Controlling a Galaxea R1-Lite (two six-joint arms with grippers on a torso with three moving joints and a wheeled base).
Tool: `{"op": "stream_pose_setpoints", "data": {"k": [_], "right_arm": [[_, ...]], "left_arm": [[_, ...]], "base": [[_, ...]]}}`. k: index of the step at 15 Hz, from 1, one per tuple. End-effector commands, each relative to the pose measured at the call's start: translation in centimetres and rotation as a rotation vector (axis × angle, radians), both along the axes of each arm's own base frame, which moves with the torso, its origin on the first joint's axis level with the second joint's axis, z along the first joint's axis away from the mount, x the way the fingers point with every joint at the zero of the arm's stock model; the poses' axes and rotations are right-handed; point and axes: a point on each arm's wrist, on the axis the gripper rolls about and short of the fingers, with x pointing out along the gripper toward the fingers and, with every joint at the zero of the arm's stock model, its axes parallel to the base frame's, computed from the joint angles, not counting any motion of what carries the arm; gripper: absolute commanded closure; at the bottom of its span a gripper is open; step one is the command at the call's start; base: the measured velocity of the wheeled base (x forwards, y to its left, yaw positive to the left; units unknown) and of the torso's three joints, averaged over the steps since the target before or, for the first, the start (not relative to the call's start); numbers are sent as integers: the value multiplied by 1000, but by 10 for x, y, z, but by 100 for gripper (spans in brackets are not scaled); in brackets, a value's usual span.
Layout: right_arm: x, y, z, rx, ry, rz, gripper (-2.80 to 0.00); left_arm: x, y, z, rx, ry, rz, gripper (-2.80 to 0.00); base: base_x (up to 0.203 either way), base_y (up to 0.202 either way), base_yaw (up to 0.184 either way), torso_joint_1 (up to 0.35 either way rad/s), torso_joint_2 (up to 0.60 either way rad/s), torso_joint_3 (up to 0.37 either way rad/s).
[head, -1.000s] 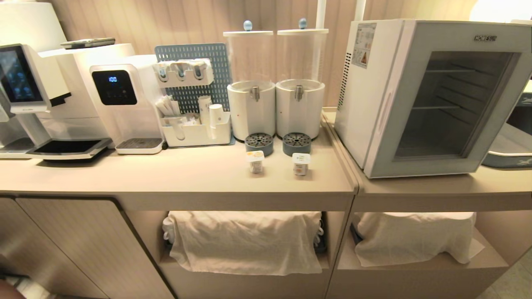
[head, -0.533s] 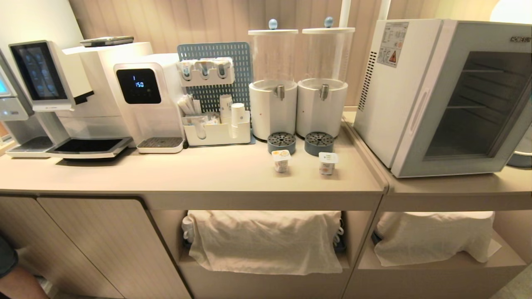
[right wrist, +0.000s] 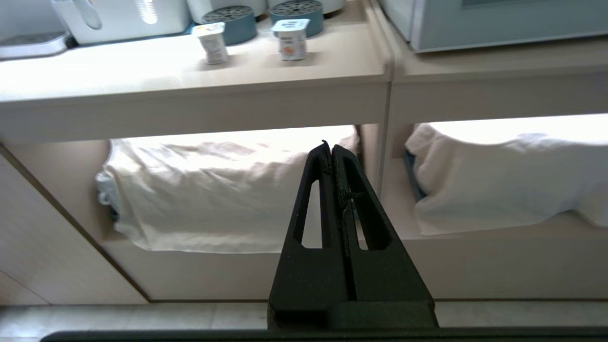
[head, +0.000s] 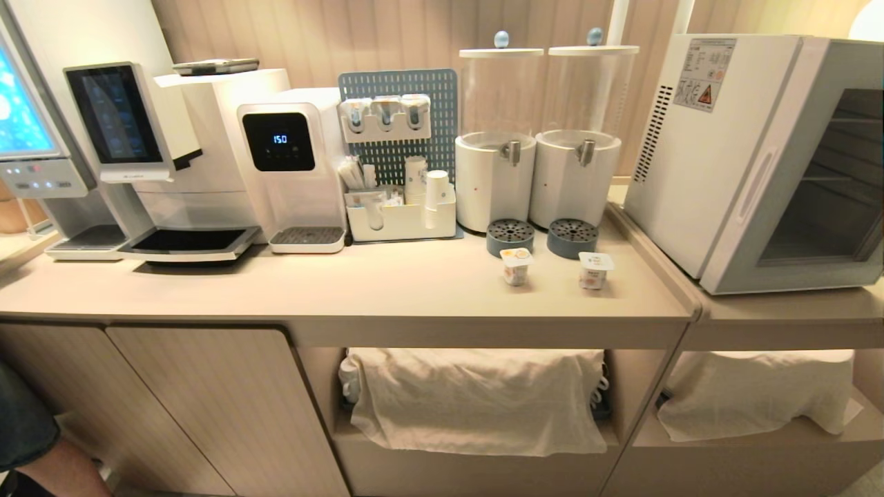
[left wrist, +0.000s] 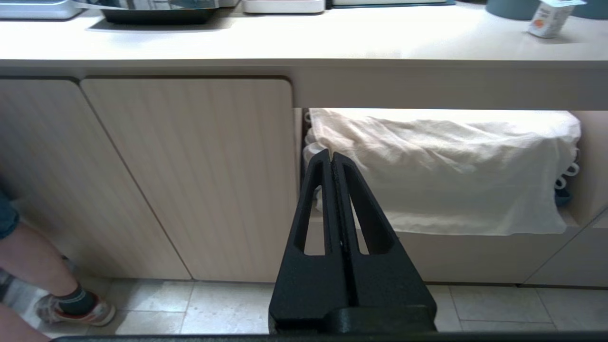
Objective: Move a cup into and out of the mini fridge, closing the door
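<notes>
Counter layout: the pale beige laminate counter (head: 387, 290) carries the white boxy mini fridge (head: 697, 166) at its right end, on the separate right-hand section. The fridge's pale grey-blue framed door (head: 808, 172), with its dark glass window, is closed. Two small sealed white plastic cups stand near the front edge of the main section, left of the seam: the left cup (head: 516, 265) and the right cup (head: 595, 269), each just in front of a round grey-blue drip tray (head: 510, 236). Two clear cylindrical dispensers (head: 501, 131) stand behind the trays.

Both arms hang below counter height, facing the open shelves and their draped white cloths (left wrist: 441, 166). The left gripper (left wrist: 331, 156) has its black fingers pressed together, holding nothing. The right gripper (right wrist: 330, 151) is likewise closed and empty.
</notes>
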Motion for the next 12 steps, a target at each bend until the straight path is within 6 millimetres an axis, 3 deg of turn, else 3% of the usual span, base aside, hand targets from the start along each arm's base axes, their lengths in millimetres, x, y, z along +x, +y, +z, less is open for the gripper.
{"op": "stream_pose_setpoints", "data": {"k": [1, 4, 12], "right_arm": [[0, 0, 0, 13, 0, 1, 0], [0, 0, 0, 13, 0, 1, 0], [0, 0, 0, 12, -1, -1, 0]], "left_arm": [[0, 0, 0, 0, 0, 0, 0], [0, 0, 0, 1, -1, -2, 0], [0, 0, 0, 2, 0, -1, 0]], "base": [[0, 187, 1, 5, 2, 4], [0, 104, 7, 2, 4, 4], [0, 0, 0, 0, 0, 0]]}}
